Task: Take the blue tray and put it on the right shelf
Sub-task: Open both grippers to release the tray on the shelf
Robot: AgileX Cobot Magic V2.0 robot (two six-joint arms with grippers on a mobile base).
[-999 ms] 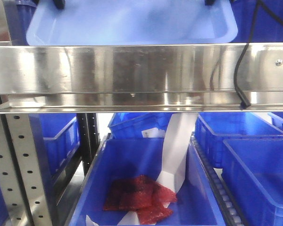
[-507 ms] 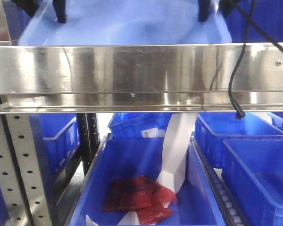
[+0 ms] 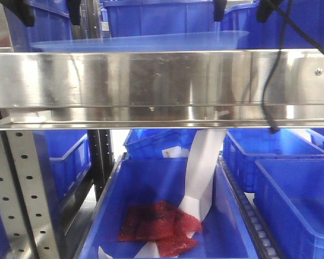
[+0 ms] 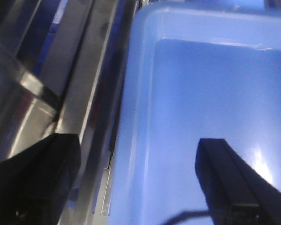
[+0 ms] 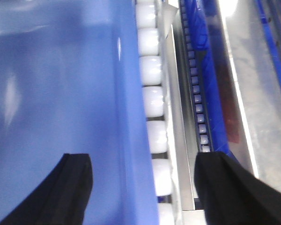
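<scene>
- The left gripper [image 4: 136, 183] is seen spread wide, one finger outside and one inside the left rim of the blue tray [image 4: 206, 93]; nothing is pinched, which suggests a release or a straddle for alignment.
- The blue tray [image 3: 140, 41] is seen lying nearly flat on the right shelf [image 3: 162, 86], its far right side still a little high, just behind its steel front beam, so placement is judged essentially done.
- The right gripper [image 5: 143, 187] is likewise held apart, straddling the tray's right edge above white rollers [image 5: 152, 101], on which the tray appears to be carried.
- Below, a deeper blue bin [image 3: 167, 216] holding a red bag [image 3: 159, 226] is left untouched.
</scene>
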